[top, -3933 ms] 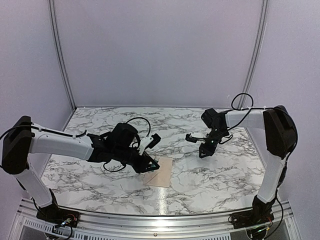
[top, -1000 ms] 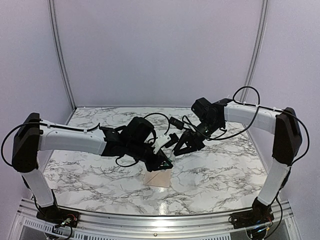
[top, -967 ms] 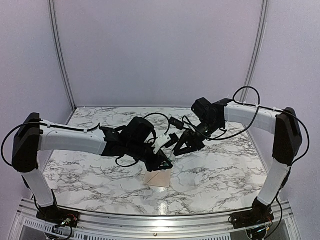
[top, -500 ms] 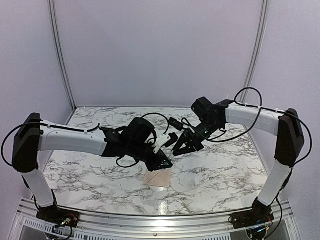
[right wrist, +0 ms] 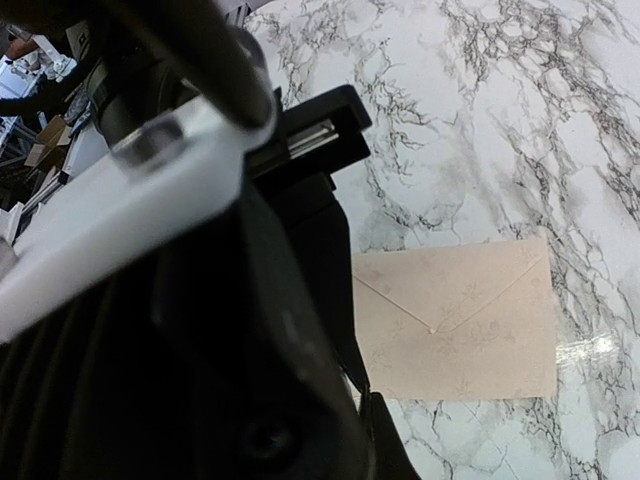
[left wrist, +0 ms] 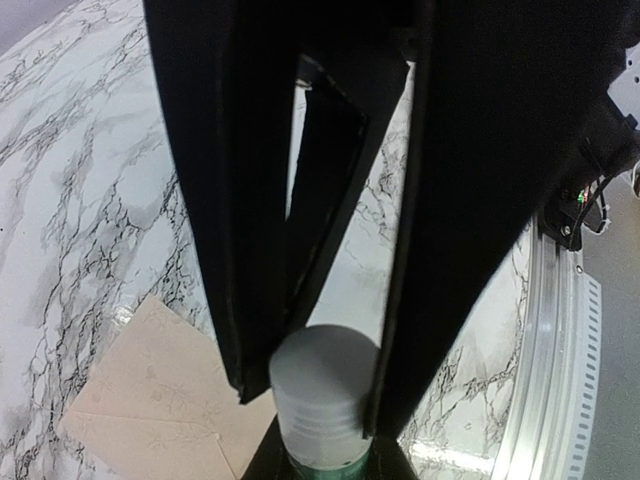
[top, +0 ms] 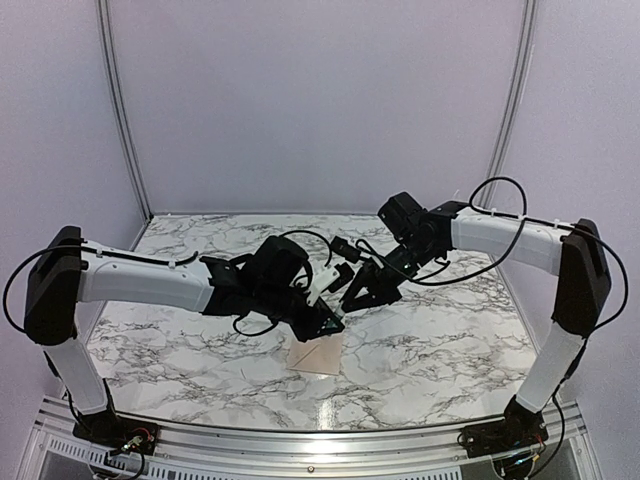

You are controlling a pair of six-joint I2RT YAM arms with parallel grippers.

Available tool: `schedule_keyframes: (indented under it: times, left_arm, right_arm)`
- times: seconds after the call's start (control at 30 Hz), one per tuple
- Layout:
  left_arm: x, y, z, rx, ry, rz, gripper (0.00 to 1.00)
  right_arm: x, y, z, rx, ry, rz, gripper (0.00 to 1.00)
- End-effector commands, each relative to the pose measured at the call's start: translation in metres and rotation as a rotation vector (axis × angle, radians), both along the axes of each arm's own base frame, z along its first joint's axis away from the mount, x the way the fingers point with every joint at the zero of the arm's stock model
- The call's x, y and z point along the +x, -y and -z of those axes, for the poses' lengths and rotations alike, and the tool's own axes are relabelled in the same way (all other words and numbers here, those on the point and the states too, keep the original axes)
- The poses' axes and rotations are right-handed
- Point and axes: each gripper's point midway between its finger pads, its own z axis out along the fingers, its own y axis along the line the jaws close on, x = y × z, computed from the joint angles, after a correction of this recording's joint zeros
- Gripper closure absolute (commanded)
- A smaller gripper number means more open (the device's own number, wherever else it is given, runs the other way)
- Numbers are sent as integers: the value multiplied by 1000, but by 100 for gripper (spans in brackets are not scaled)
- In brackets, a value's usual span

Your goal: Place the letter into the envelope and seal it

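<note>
The envelope [top: 318,357] [right wrist: 460,320] [left wrist: 150,390] lies flat on the marble table, pale cream, its triangular flap folded down against the body. The letter is hidden. My left gripper [top: 328,322] [left wrist: 305,410] hovers just above the envelope's far edge, shut on a glue stick [left wrist: 325,385] with a white top and green body. My right gripper [top: 352,300] [right wrist: 368,400] hangs close beside the left one, slightly farther back. Its fingers are shut on the glue stick's white top. The left arm's wrist [right wrist: 150,190] fills most of the right wrist view.
The marble table [top: 450,340] reaches a metal rail [top: 320,440] at the near edge. Pale walls enclose the back and both sides. Cables loop off both wrists above the middle of the table.
My right gripper has moved up and far to the left, closer to the left gripper. The left arm has moved a little to the right and slightly up with the glue stick; the envelope has stayed put.
</note>
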Motion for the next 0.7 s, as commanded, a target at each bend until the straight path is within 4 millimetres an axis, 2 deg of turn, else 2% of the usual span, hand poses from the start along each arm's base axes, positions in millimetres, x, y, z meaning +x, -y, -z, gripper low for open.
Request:
schedule_keyframes:
  times: [0.0, 0.1, 0.17, 0.3, 0.4, 0.5, 0.6, 0.67]
  left_arm:
    - [21, 19, -55, -162, 152, -24, 100]
    - [25, 15, -50, -139, 171, -48, 100]
    - [26, 10, -43, -112, 166, -57, 100]
    - [23, -2, -25, -63, 145, -69, 100]
    - [20, -12, -15, -40, 133, -75, 100]
    - [17, -16, -16, -50, 130, -73, 100]
    - [11, -13, -32, -110, 126, -55, 100]
    - [4, -9, -48, -183, 110, -26, 100]
  right_arm:
    - [-16, -6, 30, -119, -41, -7, 89]
    - [-8, -6, 28, -132, -30, 8, 89]
    - [0, -2, 12, -103, -8, 19, 87]
    - [20, 24, -48, 38, 57, 46, 62]
    - [33, 50, -83, 90, 146, 92, 48]
    - [41, 68, -96, 101, 229, 143, 38]
    - [54, 75, -105, 122, 301, 194, 26]
    - [55, 74, -112, 175, 312, 189, 4]
